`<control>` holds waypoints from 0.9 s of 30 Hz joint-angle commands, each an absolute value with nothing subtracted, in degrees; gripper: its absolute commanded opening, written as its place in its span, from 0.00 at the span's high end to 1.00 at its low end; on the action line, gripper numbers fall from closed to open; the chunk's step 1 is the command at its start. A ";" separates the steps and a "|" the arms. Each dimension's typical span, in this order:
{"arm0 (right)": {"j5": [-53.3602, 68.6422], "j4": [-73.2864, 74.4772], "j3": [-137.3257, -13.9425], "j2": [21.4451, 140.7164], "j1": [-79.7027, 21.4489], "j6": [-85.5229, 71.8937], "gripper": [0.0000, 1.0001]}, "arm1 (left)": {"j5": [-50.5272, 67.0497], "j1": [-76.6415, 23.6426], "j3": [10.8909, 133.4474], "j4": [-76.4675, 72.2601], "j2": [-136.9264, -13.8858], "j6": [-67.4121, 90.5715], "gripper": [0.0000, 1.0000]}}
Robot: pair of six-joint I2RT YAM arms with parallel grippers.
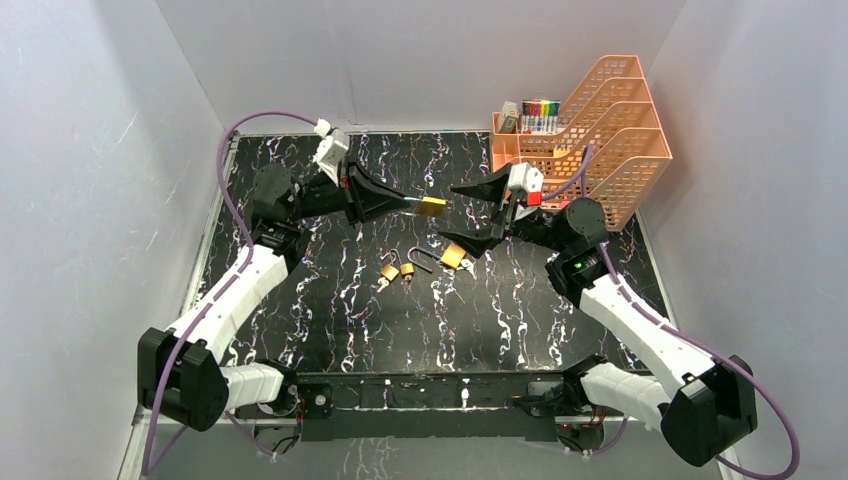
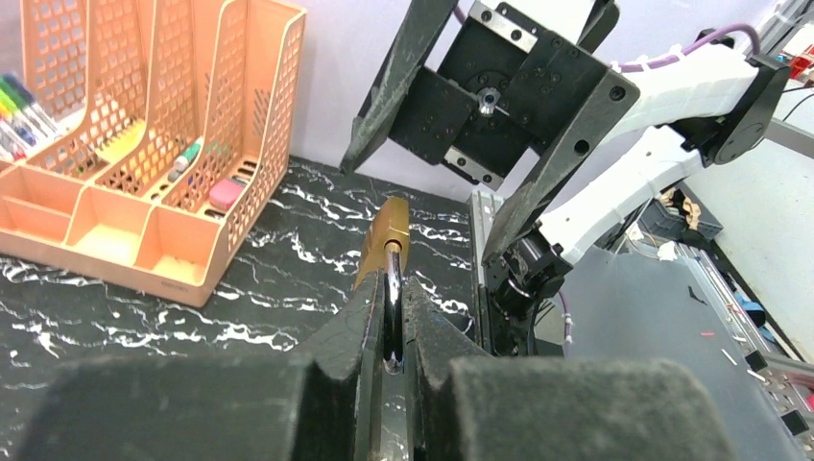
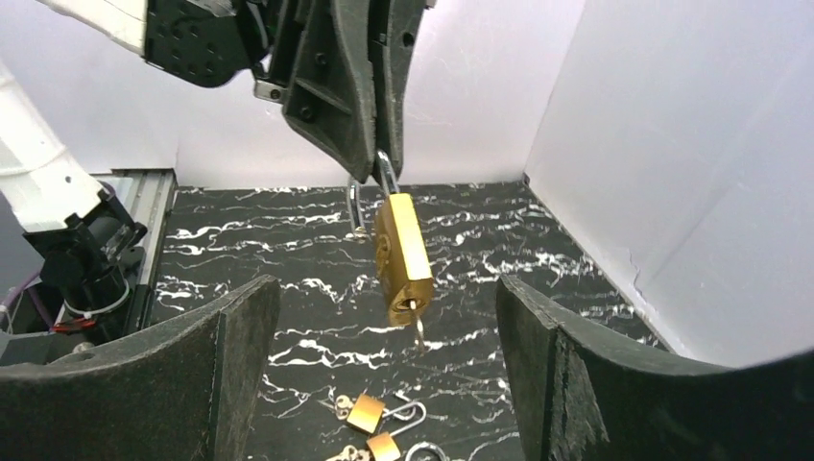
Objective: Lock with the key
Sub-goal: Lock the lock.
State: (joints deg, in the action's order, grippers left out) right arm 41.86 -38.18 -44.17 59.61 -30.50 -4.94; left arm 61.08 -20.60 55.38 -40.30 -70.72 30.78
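Note:
My left gripper (image 1: 408, 203) is shut on the steel shackle (image 2: 393, 307) of a brass padlock (image 1: 431, 207) and holds it above the table's middle. In the right wrist view the padlock (image 3: 401, 252) hangs from the left gripper (image 3: 384, 158), and a small key (image 3: 418, 331) sticks out of its bottom keyhole. My right gripper (image 1: 447, 212) is open wide and empty. Its two fingers (image 3: 240, 336) stand either side of the padlock without touching it. The left wrist view shows the padlock body (image 2: 382, 240) pointing at the right gripper (image 2: 419, 209).
Three more small brass padlocks lie on the black marble table under the grippers (image 1: 389, 270) (image 1: 407, 270) (image 1: 450, 257). An orange mesh file rack (image 1: 600, 140) with markers (image 1: 540, 110) stands at the back right. White walls close in the table.

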 commanded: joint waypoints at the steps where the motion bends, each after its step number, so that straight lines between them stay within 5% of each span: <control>1: 46.53 -45.80 -48.45 60.37 -30.57 -6.93 0.15 | 60.62 -20.67 59.28 -51.33 -68.75 34.12 1.00; 5: 50.20 -46.48 -50.59 62.87 -30.58 -9.47 0.29 | 59.37 -20.65 59.11 -53.05 -68.94 35.51 1.00; 23: 50.69 -56.65 -53.30 69.23 -30.59 -18.03 0.54 | 59.86 -21.13 57.28 -58.53 -69.99 37.94 1.00; 24: 51.25 -56.95 -53.81 69.74 -30.57 -18.60 0.60 | 59.96 -21.12 57.24 -58.54 -70.08 37.85 1.00; 27: 53.08 -54.52 -56.56 71.44 -30.55 -19.86 0.99 | 60.11 -21.13 57.22 -58.52 -70.38 37.70 1.00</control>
